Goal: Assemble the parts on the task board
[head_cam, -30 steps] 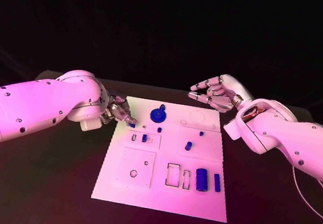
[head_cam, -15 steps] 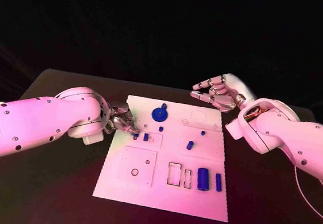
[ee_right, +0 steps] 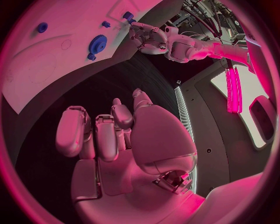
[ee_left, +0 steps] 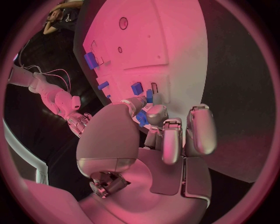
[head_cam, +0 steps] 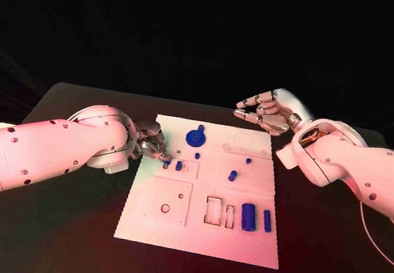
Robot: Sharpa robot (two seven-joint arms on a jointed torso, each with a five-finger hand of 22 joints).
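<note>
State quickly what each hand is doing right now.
Left hand: fingers pinch a small blue part at the task board.
Right hand: holds nothing, fingers curled.

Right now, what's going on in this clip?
A two-armed robot is assembling small blue parts on the white task board. Its left hand is at the board's left edge with a small blue part pinched in its fingertips, beside other small blue parts there. The right hand hovers past the board's far right corner, fingers curled, holding nothing. A blue gear and blue cylinder sit on the board.
</note>
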